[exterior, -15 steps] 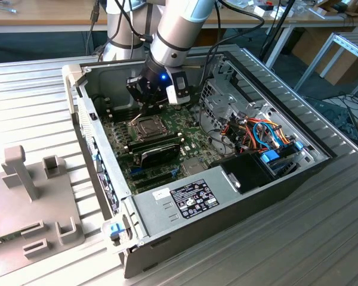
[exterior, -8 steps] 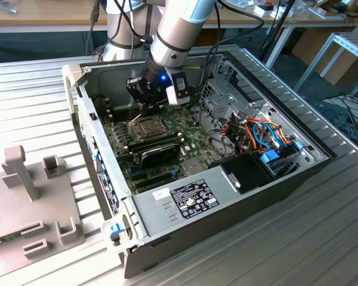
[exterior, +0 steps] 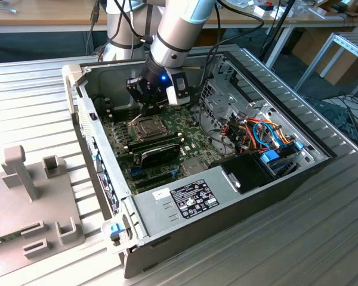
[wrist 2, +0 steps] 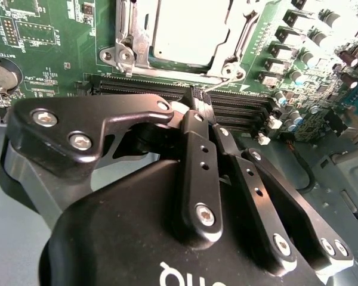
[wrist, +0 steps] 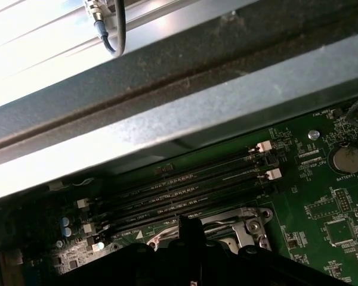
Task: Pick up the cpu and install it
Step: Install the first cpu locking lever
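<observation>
One cpu (wrist 2: 188, 30) just beyond jaws

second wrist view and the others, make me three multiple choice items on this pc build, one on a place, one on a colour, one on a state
1. Where does the cpu lie?
a) on the ribbed table outside the case
b) within the socket frame
c) on top of the power supply

2. What colour is the motherboard?
a) blue
b) red
c) green

3. How do the fingers of the tool stand?
a) shut together
b) spread wide apart
c) clamped round a cable bundle

Answers:
1 b, its silver-grey top shows inside the frame in the second wrist view.
2 c, it is green in both wrist views.
3 a, the fingers meet at their tips above the memory slots.
</observation>
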You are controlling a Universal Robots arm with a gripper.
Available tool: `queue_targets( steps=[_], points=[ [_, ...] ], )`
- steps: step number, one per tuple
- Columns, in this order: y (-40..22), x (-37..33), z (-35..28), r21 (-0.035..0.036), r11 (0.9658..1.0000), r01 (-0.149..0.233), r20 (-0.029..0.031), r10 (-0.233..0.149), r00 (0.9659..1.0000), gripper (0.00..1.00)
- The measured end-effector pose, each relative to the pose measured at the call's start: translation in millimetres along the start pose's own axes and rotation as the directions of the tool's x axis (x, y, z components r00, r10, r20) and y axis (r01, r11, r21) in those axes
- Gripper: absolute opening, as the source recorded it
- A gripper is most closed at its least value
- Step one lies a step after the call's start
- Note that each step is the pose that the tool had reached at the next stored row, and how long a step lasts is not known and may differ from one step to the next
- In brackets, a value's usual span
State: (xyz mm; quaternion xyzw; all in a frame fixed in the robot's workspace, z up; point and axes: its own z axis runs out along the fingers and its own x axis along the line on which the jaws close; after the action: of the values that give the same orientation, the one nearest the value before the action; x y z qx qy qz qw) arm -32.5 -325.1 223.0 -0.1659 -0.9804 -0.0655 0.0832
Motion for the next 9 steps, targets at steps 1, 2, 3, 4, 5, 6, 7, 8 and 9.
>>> queue_targets(
  steps=[1, 2, 3, 4, 5, 6, 7, 8, 9],
  points=[
    [0.0, -0.1, 0.1, -0.0003, 1.0, -0.001, 0.0001, 0.001, 1.0, 0.11],
    [0.1, -0.2, 0.2, -0.0005, 1.0, -0.002, 0.0002, 0.002, 1.0, 0.11],
    [0.5, -0.1, 0.4, -0.0008, 1.0, -0.002, 0.0003, 0.002, 1.0, 0.11],
    [0.8, -0.1, 0.5, -0.0007, 1.0, -0.002, 0.0003, 0.002, 1.0, 0.11],
    [1.0, 0.1, 0.5, -0.0005, 1.0, -0.002, 0.0002, 0.002, 1.0, 0.11],
    [1.3, 0.1, 0.7, -0.0006, 1.0, -0.002, 0.0003, 0.002, 1.0, 0.11],
    [1.4, 0.1, 0.9, -0.0006, 1.0, -0.002, 0.0002, 0.002, 1.0, 0.11],
    [1.5, 0.0, 1.2, -0.0005, 1.0, -0.002, 0.0002, 0.002, 1.0, 0.11],
    [1.5, -0.2, 1.4, -0.0005, 1.0, -0.002, 0.0001, 0.002, 1.0, 0.11]
  ],
)
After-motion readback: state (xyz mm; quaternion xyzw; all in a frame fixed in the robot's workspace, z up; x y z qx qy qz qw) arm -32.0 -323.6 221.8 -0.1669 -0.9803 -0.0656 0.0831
